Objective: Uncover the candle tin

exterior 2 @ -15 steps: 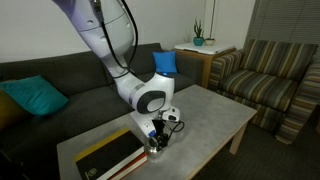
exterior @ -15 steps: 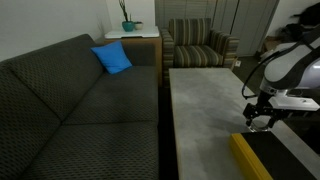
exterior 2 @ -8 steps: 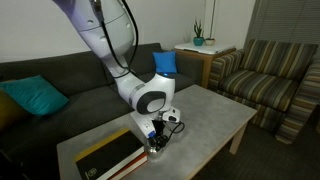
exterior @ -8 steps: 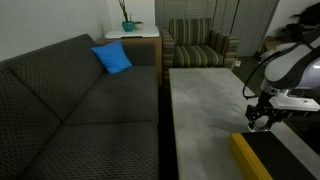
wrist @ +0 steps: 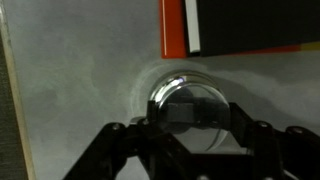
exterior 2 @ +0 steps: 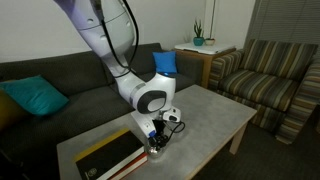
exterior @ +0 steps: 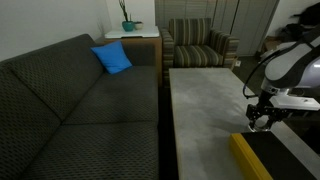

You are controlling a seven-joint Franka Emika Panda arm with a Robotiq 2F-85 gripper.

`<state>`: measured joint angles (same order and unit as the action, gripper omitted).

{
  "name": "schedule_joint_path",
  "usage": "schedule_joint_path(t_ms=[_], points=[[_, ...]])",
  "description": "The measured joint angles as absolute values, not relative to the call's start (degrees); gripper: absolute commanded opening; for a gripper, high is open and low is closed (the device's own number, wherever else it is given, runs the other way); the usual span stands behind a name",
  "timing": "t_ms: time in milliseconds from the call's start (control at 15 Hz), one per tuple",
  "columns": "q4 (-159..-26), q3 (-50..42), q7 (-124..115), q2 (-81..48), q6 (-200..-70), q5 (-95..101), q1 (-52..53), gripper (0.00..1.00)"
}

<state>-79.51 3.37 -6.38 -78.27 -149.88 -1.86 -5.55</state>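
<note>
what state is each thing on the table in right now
tool, down astride the candle tin, gripping it
candle tin, upright, lid on
black book, lying flat beside the tin, apart from it

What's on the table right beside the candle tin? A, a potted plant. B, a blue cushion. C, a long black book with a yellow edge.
C: in the wrist view the black book lies on the table close beside the candle tin.
</note>
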Motion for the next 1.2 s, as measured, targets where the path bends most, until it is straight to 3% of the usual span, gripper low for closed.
schedule_joint_path(t_ms=[1200], points=[[-82.4, 3.6, 2.2, -76.2, -150.0, -1.4, -6.2, 0.45]])
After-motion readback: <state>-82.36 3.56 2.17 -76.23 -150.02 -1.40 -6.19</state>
